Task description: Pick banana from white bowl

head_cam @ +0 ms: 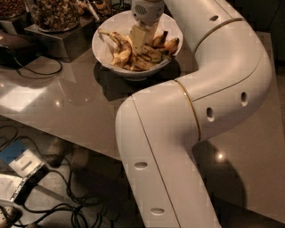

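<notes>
The white bowl stands on the table near its far edge and holds a pile of bananas. The long curved banana lies on the left side of the pile, its thin stem pointing to the bowl's left rim. Short orange-yellow bananas lie on the right side. My gripper reaches straight down into the middle of the bowl, right beside the long banana and touching the pile. The gripper hides the centre of the pile.
Glass jars of nuts on a dark metal stand sit left of the bowl. A black cable loops on the grey table. My white arm covers the table's middle. Cables and boxes lie on the floor.
</notes>
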Action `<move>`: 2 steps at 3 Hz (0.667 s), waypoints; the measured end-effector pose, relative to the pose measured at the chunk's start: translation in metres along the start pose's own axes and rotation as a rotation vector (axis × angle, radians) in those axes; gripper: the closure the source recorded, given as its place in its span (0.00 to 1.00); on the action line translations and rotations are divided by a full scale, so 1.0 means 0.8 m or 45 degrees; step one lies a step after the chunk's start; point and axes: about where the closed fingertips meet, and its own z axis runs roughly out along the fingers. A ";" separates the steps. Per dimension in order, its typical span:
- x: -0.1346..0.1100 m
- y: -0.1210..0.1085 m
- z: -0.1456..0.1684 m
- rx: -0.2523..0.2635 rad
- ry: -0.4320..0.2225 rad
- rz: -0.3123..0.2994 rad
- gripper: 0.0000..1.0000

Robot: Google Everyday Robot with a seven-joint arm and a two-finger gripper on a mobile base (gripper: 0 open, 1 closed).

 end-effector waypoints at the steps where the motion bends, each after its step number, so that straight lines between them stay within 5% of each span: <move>1: 0.000 0.000 0.000 0.000 0.000 0.000 0.62; 2: 0.001 0.001 0.006 0.000 0.000 0.000 0.62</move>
